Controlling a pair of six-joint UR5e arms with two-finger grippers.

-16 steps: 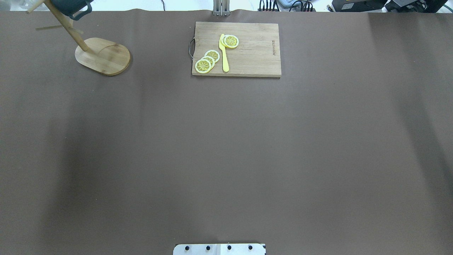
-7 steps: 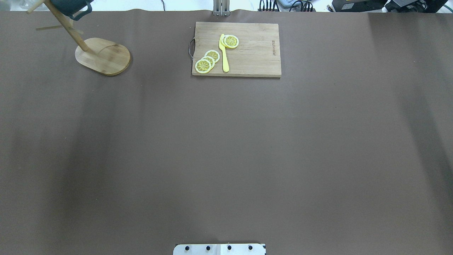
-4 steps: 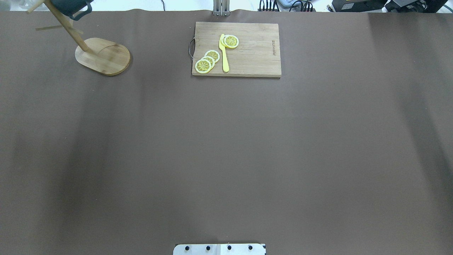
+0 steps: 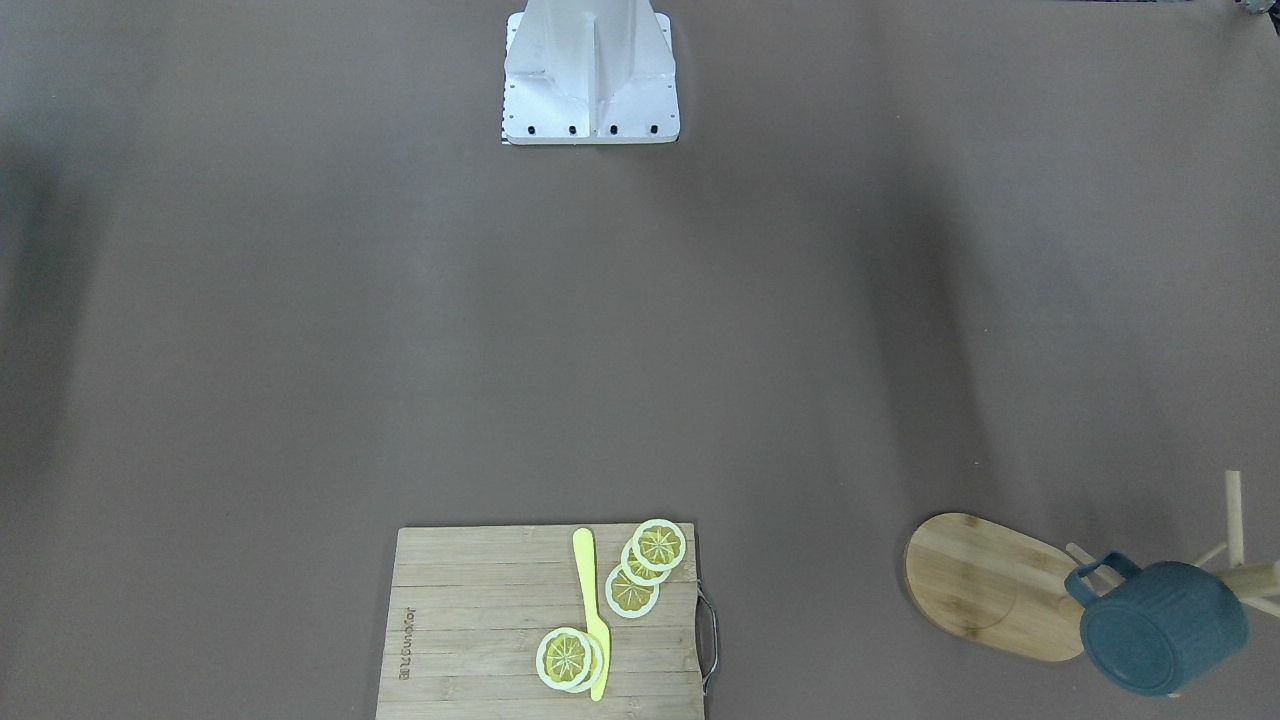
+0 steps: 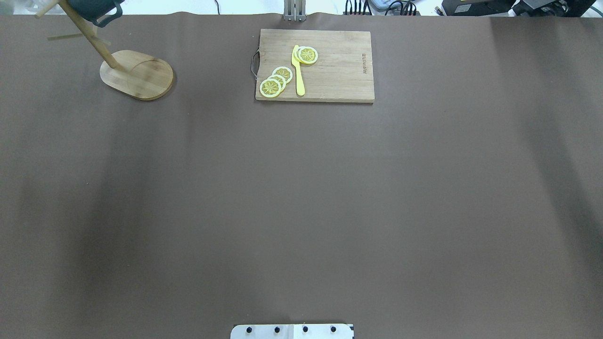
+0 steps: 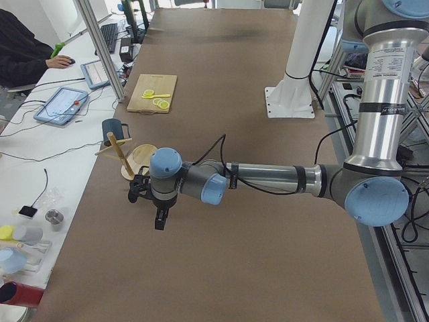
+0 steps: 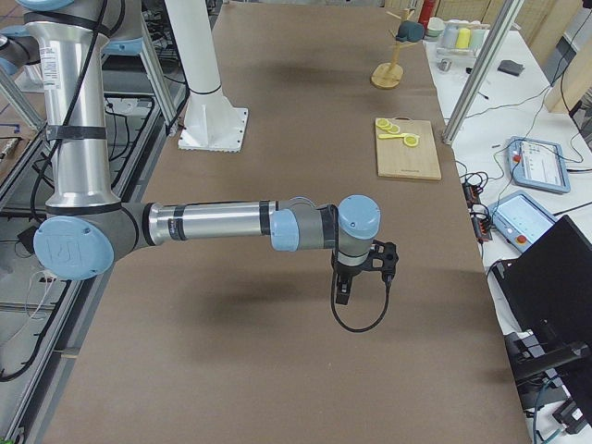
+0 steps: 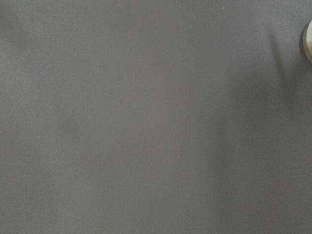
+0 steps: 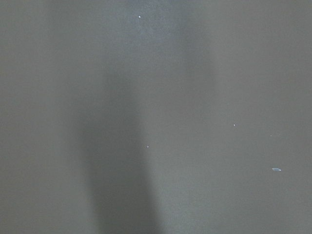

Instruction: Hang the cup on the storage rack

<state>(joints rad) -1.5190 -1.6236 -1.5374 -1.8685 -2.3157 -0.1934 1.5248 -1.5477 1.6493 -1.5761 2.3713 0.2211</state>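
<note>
Ahead of my left pincer (image 6: 159, 221), the storage rack (image 4: 985, 585) stands near the far corner of the table (image 5: 301, 197), and the cup (image 4: 1160, 625) hangs on it, clear of the table. The handle seems to sit over one thin peg, so the cup tips on its side. I judge the hanging is done. The cup is dark teal-blue with faint ribs and a loop handle; I cannot see its inside. My right pincer (image 7: 342, 294) is well apart from it, over bare table. Probably both arms are held away so as not to knock the rack. Whether either pincer is open or closed, I cannot tell.
</note>
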